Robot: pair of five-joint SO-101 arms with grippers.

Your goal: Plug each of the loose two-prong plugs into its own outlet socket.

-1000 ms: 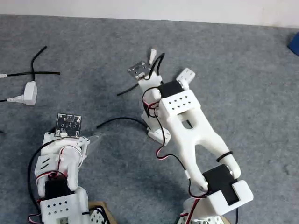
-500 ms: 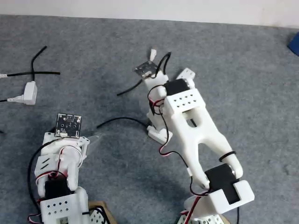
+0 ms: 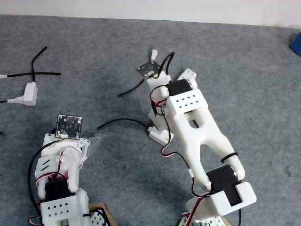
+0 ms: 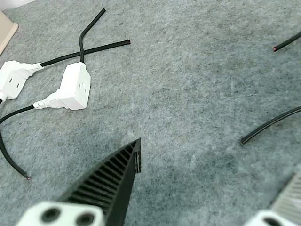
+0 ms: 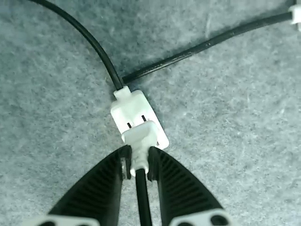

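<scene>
Now the right claw (image 5: 139, 151) is clamped on a white plug (image 5: 141, 134) touching 1 socket (image 5: 128, 109), while the left claw (image 4: 216, 160) stands wide apart.

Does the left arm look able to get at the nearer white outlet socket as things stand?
Probably yes: the left gripper is open and empty, and only bare grey carpet lies between it and the white outlet socket.
</scene>
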